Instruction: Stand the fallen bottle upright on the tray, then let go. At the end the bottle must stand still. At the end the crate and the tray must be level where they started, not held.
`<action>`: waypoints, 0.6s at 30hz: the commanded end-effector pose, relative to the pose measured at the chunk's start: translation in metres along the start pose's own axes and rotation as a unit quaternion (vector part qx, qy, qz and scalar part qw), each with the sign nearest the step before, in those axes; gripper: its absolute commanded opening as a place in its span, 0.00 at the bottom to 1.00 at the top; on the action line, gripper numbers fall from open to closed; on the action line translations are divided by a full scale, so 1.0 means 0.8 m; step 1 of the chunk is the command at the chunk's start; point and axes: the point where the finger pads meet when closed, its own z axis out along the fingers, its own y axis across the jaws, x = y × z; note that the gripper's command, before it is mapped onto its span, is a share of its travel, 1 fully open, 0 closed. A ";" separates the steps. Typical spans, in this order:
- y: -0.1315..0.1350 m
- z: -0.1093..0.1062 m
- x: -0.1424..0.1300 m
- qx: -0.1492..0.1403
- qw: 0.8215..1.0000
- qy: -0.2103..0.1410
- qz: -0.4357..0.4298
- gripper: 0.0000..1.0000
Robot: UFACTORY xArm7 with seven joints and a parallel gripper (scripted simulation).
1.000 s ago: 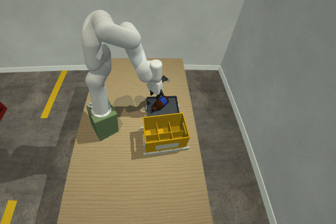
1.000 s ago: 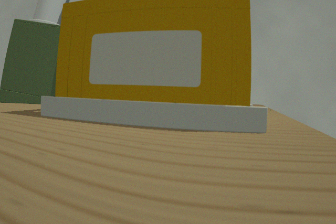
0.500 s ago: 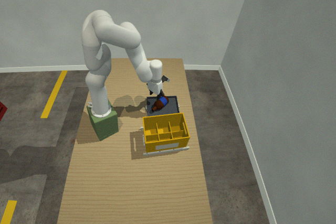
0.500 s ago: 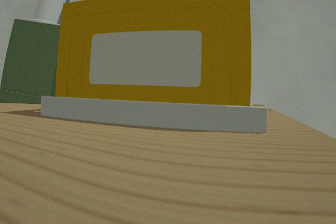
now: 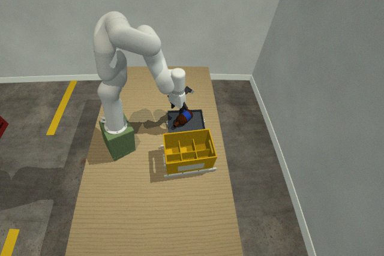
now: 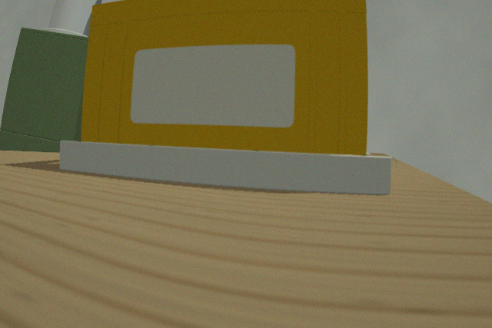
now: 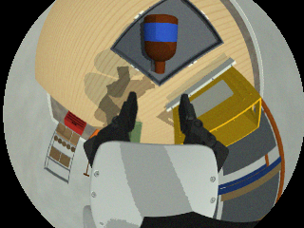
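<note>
Bottle lies on its side on the tray — brown, with a blue band, its neck pointing toward the claw. The claw hangs above it with its fingers spread apart and nothing between them, well clear of the bottle. The crate sits just beside the tray, on the side away from the claw — its compartments hold nothing.

White tubular arm, black jaws
</note>
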 end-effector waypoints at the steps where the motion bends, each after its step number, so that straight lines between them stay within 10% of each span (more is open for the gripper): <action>1: 0.001 -0.001 0.001 -0.001 1.000 0.001 0.000 0.65; 18: 0.001 0.020 0.001 -0.001 1.000 0.001 0.000 0.65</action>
